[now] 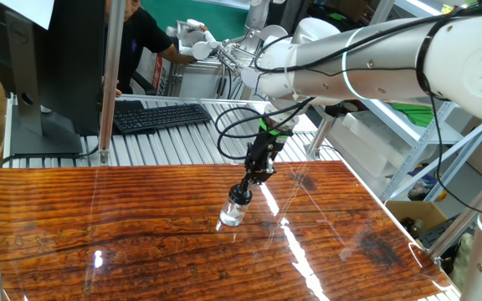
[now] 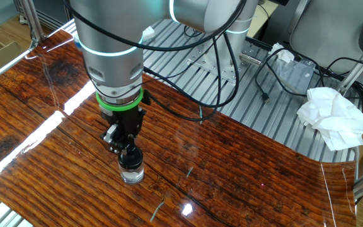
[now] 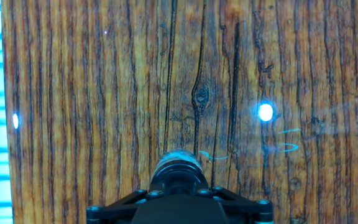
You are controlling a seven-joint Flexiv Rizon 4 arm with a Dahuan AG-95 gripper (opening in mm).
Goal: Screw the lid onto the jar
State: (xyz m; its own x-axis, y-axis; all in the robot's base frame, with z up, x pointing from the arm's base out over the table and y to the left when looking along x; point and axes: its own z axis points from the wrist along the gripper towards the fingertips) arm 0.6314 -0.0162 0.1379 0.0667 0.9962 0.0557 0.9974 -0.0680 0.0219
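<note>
A glossy wood-grain table (image 1: pixel 141 226) carries the white robot arm's (image 1: pixel 366 58) black gripper (image 2: pixel 130 150), pointing straight down. Its fingers pinch the dark lid (image 1: pixel 241 195) sitting on the mouth of the small clear jar (image 2: pixel 132 171), which hangs upright above the table's middle

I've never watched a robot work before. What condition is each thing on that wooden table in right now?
jar: held upright above the table, clear, with the cap on its mouth.
lid: dark, sitting on top of the jar, pinched between the fingers.
gripper: pointing straight down, closed on the lid.
table: glossy wood, glare spots on it.
crumpled tissue: lying loose on the metal slats, off the wood.
</note>
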